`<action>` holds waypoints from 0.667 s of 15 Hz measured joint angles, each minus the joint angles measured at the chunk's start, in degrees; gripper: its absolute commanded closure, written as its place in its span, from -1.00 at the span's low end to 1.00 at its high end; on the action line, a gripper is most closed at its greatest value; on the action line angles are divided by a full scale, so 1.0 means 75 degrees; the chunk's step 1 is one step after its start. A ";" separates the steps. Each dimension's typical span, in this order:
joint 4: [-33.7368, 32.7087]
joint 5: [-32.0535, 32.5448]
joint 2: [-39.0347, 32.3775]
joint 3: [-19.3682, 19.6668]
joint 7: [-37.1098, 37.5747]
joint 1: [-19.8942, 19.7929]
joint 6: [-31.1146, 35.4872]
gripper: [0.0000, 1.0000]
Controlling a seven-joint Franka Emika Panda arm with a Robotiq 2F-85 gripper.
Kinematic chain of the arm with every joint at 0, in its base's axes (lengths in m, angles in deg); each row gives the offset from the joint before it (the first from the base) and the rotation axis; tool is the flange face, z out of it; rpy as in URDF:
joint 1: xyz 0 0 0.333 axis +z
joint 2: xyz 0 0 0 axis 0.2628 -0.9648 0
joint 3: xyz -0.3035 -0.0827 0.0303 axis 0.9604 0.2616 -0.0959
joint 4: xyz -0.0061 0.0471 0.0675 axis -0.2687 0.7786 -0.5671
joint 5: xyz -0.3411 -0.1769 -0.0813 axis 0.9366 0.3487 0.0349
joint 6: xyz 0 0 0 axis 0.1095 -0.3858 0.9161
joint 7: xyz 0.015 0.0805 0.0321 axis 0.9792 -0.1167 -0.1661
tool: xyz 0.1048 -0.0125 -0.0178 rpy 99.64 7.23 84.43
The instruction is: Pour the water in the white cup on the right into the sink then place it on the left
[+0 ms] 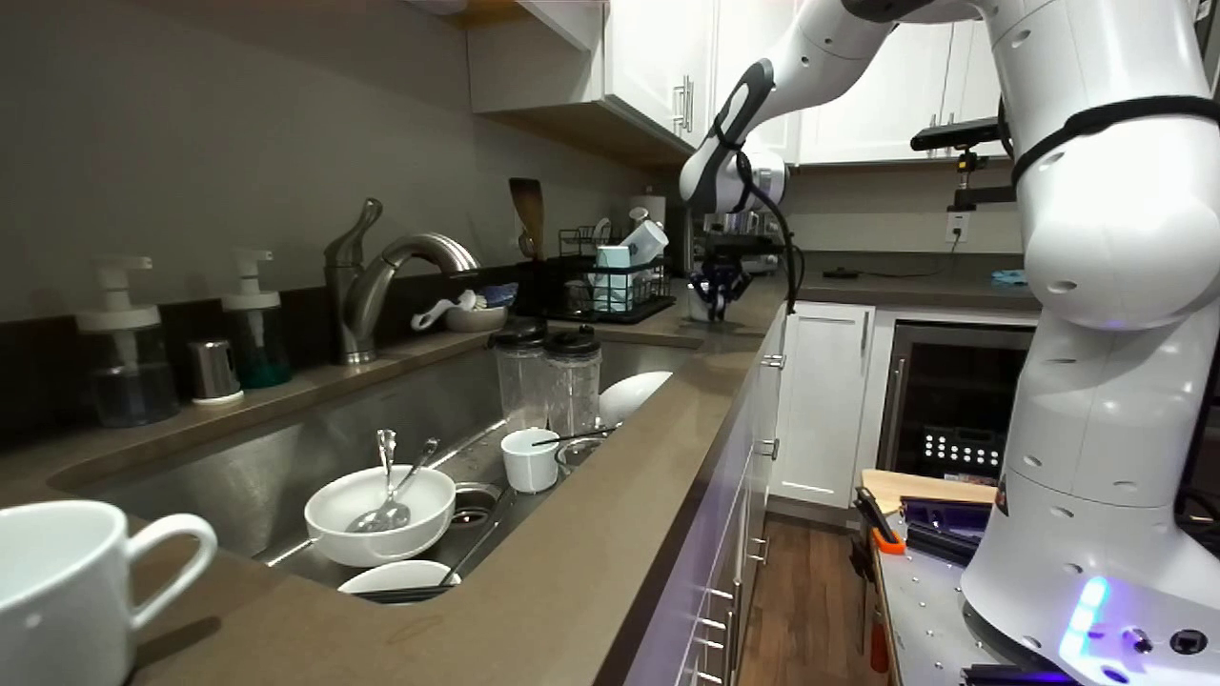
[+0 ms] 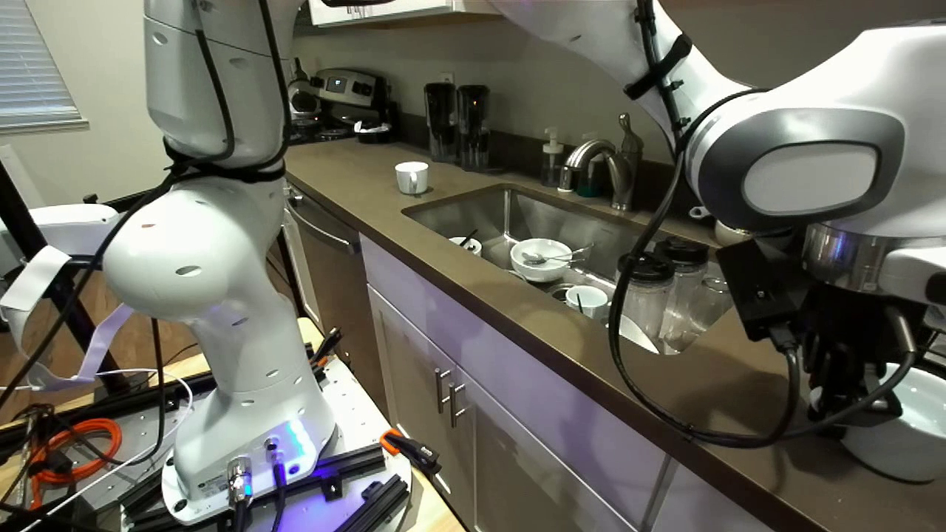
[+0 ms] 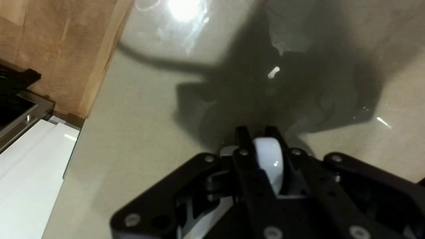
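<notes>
The white cup (image 2: pixel 913 436) stands upright at or just above the brown counter, right of the sink in an exterior view. In an exterior view only a sliver of the cup (image 1: pixel 698 305) shows behind the gripper (image 1: pixel 717 303). In the wrist view its glossy white handle (image 3: pixel 270 162) sits between the fingers of my gripper (image 3: pixel 256 131), which are closed on it; the cup body is mostly hidden. The gripper also shows beside the cup (image 2: pixel 857 406). The water inside cannot be seen. The steel sink (image 1: pixel 238 486), also in an exterior view (image 2: pixel 584 225), has a curved faucet (image 1: pixel 405 262).
A white mug with a loop handle (image 1: pixel 67 591) stands at the sink's other end. The sink holds bowls (image 1: pixel 381 534), a small cup (image 1: pixel 530 462) and lidded tumblers (image 1: pixel 572 381). A dish rack (image 1: pixel 624 291) stands behind the gripper. Soap bottles (image 1: pixel 124 362) line the back ledge.
</notes>
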 measured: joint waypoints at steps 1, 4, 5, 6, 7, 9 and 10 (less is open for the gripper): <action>0.0159 0.0022 0.0113 0.0023 0.0000 0.0008 0.0043 0.88; 0.0627 0.0272 0.0486 0.0090 0.0000 0.0048 0.0061 0.88; 0.0763 0.0439 0.0611 0.0123 0.0000 0.0073 0.0048 0.88; 0.0872 0.0614 0.0727 0.0168 0.0000 0.0109 0.0040 0.88; 0.0956 0.0802 0.0839 0.0207 0.0004 0.0139 0.0039 0.88; 0.1061 0.1118 0.1040 0.0278 0.0009 0.0190 0.0039 0.88; 0.1095 0.1231 0.1130 0.0302 0.0010 0.0210 0.0039 0.88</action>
